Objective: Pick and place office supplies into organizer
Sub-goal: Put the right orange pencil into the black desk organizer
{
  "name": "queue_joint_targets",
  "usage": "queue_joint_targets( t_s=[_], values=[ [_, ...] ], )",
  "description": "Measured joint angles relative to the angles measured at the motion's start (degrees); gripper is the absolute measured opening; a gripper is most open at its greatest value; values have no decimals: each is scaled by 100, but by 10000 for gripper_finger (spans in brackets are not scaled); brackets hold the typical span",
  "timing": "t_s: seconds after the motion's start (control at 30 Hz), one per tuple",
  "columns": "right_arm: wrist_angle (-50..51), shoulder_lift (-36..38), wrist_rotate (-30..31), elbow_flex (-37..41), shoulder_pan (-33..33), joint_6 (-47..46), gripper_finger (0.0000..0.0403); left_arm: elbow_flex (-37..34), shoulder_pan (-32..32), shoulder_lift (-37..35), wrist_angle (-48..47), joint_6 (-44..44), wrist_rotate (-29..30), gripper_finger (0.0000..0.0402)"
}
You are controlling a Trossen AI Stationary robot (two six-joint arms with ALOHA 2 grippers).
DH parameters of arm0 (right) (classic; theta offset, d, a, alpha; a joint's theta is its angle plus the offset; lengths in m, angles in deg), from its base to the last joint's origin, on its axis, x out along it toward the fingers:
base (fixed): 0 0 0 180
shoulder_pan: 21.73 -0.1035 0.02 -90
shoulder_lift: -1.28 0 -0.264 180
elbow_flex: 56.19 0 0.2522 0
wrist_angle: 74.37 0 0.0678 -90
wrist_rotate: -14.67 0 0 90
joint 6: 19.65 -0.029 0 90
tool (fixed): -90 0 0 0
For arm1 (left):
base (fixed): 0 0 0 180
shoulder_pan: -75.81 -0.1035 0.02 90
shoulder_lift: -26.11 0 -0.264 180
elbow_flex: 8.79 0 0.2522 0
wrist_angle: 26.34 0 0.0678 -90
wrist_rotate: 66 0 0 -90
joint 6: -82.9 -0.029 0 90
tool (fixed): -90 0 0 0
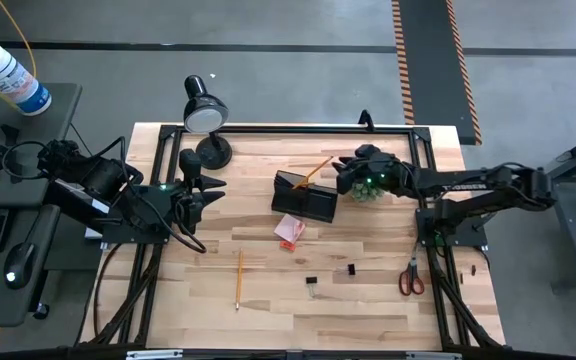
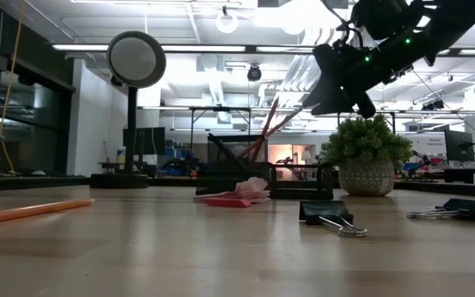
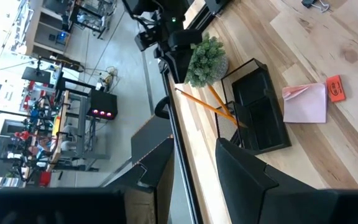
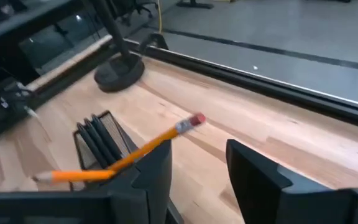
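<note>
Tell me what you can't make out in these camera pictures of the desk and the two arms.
- Organizer compartments: mesh walls hide them in the low view; too small in the high view.
- Pencil in it: lower end hidden behind the right claw's fingers, right wrist view.
- Plant: mostly covered by the right arm, high view.
- Scissors: too small to tell blades open or closed, high view.
- Left claw: grip state unclear, high view.

Wood table (image 1: pixel 368 300): organizer (image 1: pixel 305 198) just beside right gripper (image 1: pixel 346 172), sticky pad (image 1: pixel 290 230) nr it; pencil (image 1: pixel 238 277), 2 clips (image 1: pixel 311 285), scissors (image 1: pixel 411 277) further off; lamp (image 1: pixel 211 152) nr left gripper (image 1: pixel 193 172)
</note>
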Motion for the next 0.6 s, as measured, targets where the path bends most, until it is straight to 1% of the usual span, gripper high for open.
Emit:
queue_joint_targets(
  t_s=[0.13, 0.3, 0.4, 0.5, 0.6],
  values=[
    [-184, -8, -13, -2, 2, -99, 168, 0, 0, 0, 1, 0, -2, 106],
    [-165, -8, -126, -2, 131, -294, 184, 0, 1, 0, 5, -13, -2, 106],
    [-165, -8, -226, -2, 232, -344, 185, 0, 2, 0, 19, -15, 0, 106],
    [-221, -8, -430, -2, 306, -396, 179, 0, 1, 0, 22, -28, 0, 106],
    [-346, -10, -512, -2, 344, -399, 173, 0, 1, 0, 51, -41, 0, 106]
  ],
)
